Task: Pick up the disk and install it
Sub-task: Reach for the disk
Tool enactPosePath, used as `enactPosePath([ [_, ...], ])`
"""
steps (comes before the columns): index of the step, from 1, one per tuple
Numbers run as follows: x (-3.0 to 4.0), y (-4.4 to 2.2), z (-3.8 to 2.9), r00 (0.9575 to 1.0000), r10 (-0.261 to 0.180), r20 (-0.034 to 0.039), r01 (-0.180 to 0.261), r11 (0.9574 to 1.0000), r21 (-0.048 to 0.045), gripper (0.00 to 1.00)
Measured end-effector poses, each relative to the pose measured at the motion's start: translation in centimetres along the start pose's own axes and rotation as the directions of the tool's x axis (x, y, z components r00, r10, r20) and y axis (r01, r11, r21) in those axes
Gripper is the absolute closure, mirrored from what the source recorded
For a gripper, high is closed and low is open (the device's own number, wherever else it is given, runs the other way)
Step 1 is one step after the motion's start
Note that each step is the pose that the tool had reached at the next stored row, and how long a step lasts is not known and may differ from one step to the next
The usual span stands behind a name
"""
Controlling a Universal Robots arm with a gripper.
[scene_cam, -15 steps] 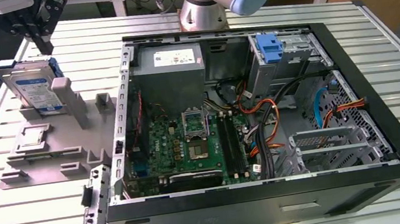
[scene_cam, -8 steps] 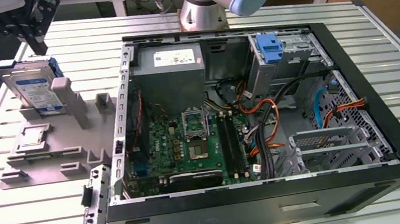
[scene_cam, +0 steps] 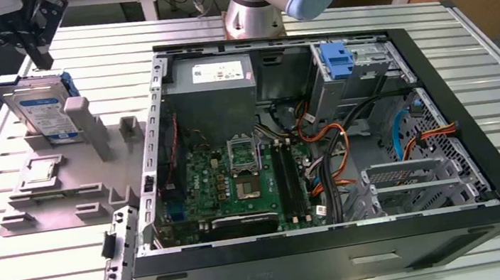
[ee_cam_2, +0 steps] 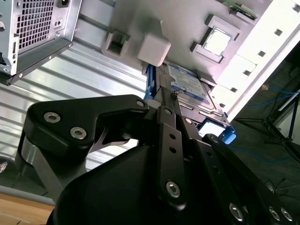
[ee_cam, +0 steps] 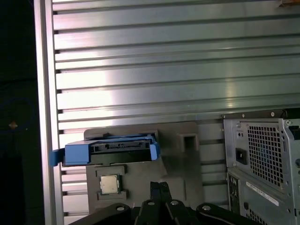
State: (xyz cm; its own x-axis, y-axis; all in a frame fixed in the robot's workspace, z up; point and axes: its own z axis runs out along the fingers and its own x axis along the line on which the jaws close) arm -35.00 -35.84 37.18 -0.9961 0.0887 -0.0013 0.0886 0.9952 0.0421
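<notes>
The disk [scene_cam: 41, 112] stands on edge in a slot of the grey fixture [scene_cam: 58, 206], on the exterior view's left, outside the computer case. Its white-and-blue label faces forward and a blue bracket frames it. My gripper [scene_cam: 39, 57] hangs just above the disk's top edge, fingers shut together with nothing between them. In the first wrist view the disk [ee_cam: 108, 151] lies beyond the gripper [ee_cam: 160, 186], edge-on in its blue bracket. In the second wrist view the gripper [ee_cam_2: 171, 101] points at the disk [ee_cam_2: 187, 84].
The open computer case [scene_cam: 481, 154] lies on the slatted metal table [scene_cam: 47, 279] with its motherboard [scene_cam: 235, 177] exposed. Inside are the power-supply box [scene_cam: 211, 73], a silver cage with a blue latch [scene_cam: 340, 61] and loose cables [scene_cam: 328, 152]. A small chip [ee_cam: 109, 184] rests on the fixture.
</notes>
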Motion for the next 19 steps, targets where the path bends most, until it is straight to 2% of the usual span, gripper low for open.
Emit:
enactPosePath([
  [10, 0.71, 0.00, 0.17, 1.0000, 0.000, -0.0059, 0.000, 1.0000, 0.0005, 0.90],
  [19, 2.49, -0.02, 0.32, 1.0000, 0.000, -0.0062, 0.000, 1.0000, 0.0005, 0.90],
])
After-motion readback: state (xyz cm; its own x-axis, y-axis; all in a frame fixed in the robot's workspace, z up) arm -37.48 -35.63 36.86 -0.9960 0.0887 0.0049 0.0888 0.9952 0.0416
